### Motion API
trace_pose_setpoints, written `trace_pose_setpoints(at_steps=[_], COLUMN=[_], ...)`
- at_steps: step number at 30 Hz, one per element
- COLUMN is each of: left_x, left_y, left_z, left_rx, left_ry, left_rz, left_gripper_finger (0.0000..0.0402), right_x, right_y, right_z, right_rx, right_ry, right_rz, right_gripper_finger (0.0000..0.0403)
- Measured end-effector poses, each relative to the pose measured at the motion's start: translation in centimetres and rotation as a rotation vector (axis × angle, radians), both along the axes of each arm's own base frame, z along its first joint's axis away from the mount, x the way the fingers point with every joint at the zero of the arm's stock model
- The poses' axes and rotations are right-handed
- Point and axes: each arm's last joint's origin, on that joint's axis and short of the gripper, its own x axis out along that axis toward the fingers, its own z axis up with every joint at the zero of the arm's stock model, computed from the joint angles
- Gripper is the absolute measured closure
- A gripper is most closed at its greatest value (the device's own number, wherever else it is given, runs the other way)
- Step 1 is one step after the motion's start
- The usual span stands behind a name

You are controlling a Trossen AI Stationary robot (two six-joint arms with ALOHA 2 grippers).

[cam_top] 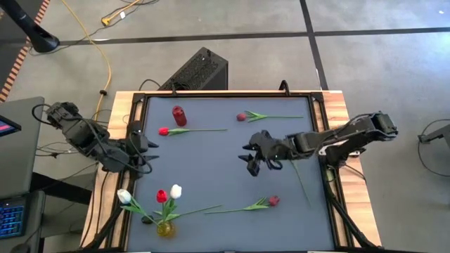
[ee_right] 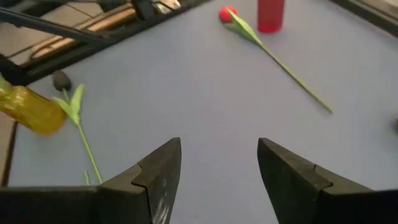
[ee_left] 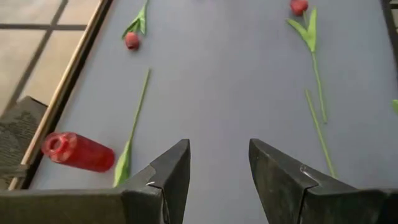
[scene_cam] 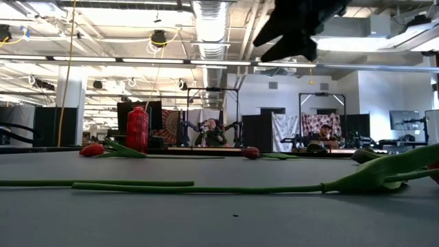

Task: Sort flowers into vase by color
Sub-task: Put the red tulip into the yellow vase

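Several tulips lie flat on the grey mat. A red one [cam_top: 163, 131] is beside the red vase [cam_top: 178, 116], a dark red one [cam_top: 241, 117] lies near the far edge, and another red one [cam_top: 273, 201] lies near the near edge. The yellow vase [cam_top: 166, 228] holds two white heads [cam_top: 176, 190] and a red head [cam_top: 162, 195]. A dark head [ee_right: 60, 79] shows next to the yellow vase [ee_right: 31, 109]. My right gripper [cam_top: 247, 158] [ee_right: 219, 168] hangs open above the mat's middle. My left gripper [cam_top: 145, 146] [ee_left: 219, 168] is open at the left edge.
A dark tulip with a thin green stem [cam_top: 302, 183] lies under my right arm near the mat's right side. Long stems [scene_cam: 206, 187] run across the near part of the mat. The raised frame [cam_top: 225, 92] borders the mat. A black box [cam_top: 200, 70] stands beyond the far edge.
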Motion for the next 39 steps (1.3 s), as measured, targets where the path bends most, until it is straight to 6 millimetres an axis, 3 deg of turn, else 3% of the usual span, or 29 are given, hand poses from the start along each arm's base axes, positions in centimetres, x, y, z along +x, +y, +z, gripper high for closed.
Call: trace_pose_setpoints(at_steps=[6, 10, 15, 25, 32, 39], left_x=[-0.4, -1.1, -2.2, -2.7, -2.4, -2.1], left_y=[0.5, 1.0, 1.7, 2.1, 1.8, 1.7], left_z=[0.4, 0.9, 1.5, 1.8, 1.8, 2.1], left_rx=[0.067, 0.052, -0.003, -0.065, -0.014, 0.017], left_ry=[-0.046, -0.094, -0.161, -0.205, -0.192, -0.216], left_rz=[0.001, -0.009, 0.008, 0.032, -0.007, -0.054], left_gripper_finger=[0.0248, 0.0248, 0.0248, 0.0248, 0.0248, 0.0248], right_x=[0.9, 2.4, 5.4, 11.5, 15.3, 18.2], right_y=[-1.3, -2.2, -3.7, -5.8, -7.3, -9.2], right_z=[1.2, 0.6, -1.7, -3.2, -2.1, -2.9], right_rx=[-0.034, -0.06, -0.032, -0.006, 0.304, 0.354], right_ry=[-0.12, -0.171, -0.142, -0.126, -0.253, -0.313], right_rz=[0.055, 0.086, 0.126, 0.086, -0.14, -0.194], right_gripper_finger=[0.0163, 0.0163, 0.0163, 0.0163, 0.0163, 0.0163])
